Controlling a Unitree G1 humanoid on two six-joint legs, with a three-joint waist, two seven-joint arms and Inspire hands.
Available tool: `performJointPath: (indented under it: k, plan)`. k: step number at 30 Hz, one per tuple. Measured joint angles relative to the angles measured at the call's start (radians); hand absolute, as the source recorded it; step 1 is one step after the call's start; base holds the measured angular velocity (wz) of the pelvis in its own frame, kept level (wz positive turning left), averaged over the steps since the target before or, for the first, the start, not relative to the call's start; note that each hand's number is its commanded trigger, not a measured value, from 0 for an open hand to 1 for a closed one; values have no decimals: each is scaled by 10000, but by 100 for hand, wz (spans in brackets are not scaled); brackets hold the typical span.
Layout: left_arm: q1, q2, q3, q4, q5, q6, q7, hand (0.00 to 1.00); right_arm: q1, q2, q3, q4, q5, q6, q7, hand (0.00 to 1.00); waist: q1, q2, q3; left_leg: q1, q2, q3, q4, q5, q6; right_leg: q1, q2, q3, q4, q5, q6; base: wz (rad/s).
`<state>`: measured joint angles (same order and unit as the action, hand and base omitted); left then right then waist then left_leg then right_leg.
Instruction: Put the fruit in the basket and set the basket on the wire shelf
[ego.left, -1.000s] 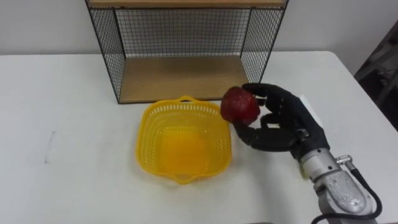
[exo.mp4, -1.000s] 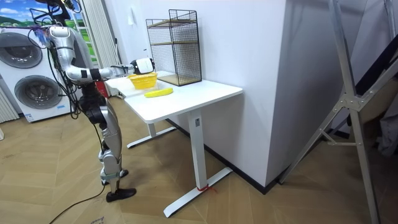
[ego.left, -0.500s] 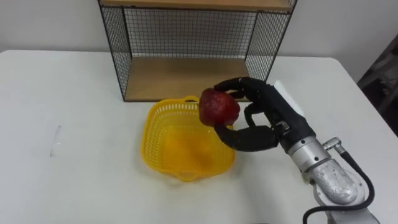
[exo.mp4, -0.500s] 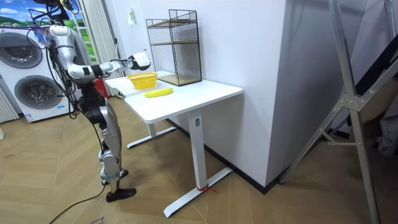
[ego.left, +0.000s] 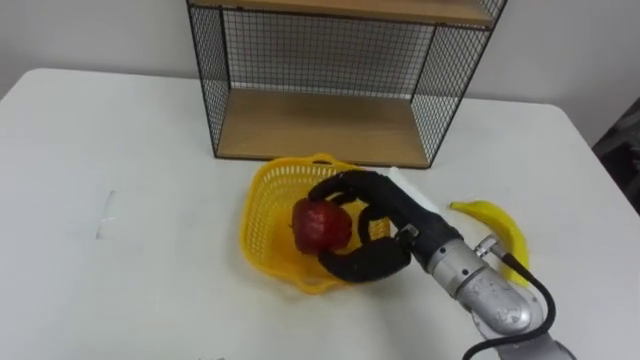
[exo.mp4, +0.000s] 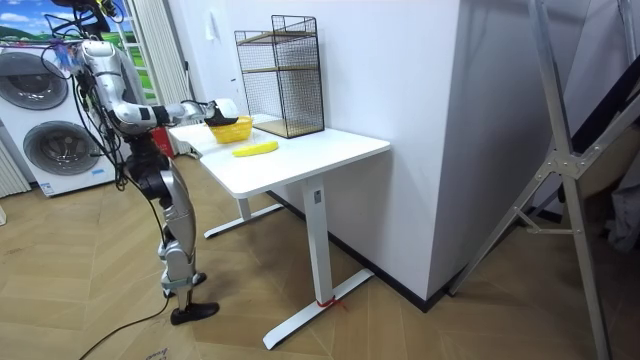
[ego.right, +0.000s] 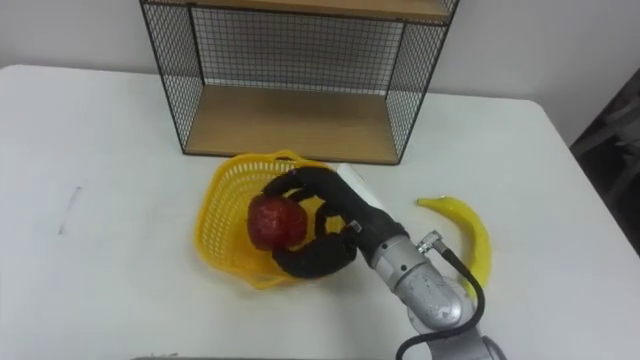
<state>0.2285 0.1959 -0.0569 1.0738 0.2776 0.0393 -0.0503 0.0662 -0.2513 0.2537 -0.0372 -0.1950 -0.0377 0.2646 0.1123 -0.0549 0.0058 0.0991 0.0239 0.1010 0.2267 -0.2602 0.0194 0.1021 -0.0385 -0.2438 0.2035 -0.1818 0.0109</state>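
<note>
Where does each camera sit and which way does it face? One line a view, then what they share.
Left eye view: on the robot's head, looking down at the table, yellow basket and wire shelf; its right hand and forearm show, fingers curled round a red apple at the basket.
Right eye view: just beside it, same look, same hand.
Room view: off in the room, facing the table's side; whole robot at the room view's left.
Shared: table, basket, shelf, banana, right hand.

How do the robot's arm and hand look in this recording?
The right hand is black, fingers included, with a white tag on its back. Behind it, a rounded silver-grey forearm with a black cable looping near the wrist.
</note>
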Motion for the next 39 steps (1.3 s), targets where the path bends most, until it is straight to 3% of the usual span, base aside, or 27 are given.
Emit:
performJointPath:
  k: [21,30,39]
  plan:
    - [254,72,-78,-423,1,40,-65,0,-151,-46,-194,173,-19,40,4,0,-72,-20,60,-16,-18,-170,24,0,-1,57,-18,-73,-1,-1,2,1]
    - [178,71,-79,-317,-1,40,-94,0,-152,159,-420,168,79,38,89,0,-334,-15,53,-63,-17,-165,28,-1,-1,15,-13,-71,0,-1,2,0]
    - [144,69,-71,-287,-4,42,-94,0,-155,144,-595,167,562,38,87,0,-331,19,19,-9,-13,-168,28,0,-1,50,-10,-55,-2,-1,1,0]
